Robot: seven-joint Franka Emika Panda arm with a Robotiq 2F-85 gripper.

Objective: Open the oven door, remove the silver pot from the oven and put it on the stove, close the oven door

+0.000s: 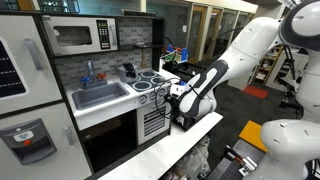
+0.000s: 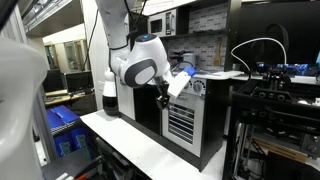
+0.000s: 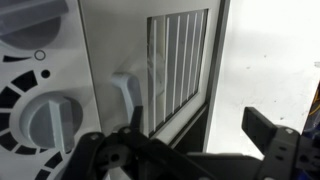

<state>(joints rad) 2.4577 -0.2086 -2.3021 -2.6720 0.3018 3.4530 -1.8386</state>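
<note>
The toy kitchen's white oven door [image 1: 155,121] has a slatted window and looks shut in both exterior views [image 2: 181,122]. In the wrist view the slatted window [image 3: 180,60] and a white handle [image 3: 127,93] fill the middle. My gripper [image 1: 173,96] hovers close in front of the oven's upper edge, also seen in an exterior view [image 2: 173,85]. Its fingers [image 3: 185,150] are spread wide with nothing between them. The stove [image 1: 150,77] is on top, beside the gripper. The silver pot is visible.
A sink [image 1: 100,95] sits beside the stove, with a microwave [image 1: 80,37] above it. White knobs [image 3: 48,118] are next to the oven handle. A white table [image 2: 140,150] runs in front of the kitchen. Cabled equipment [image 2: 270,75] stands past the oven.
</note>
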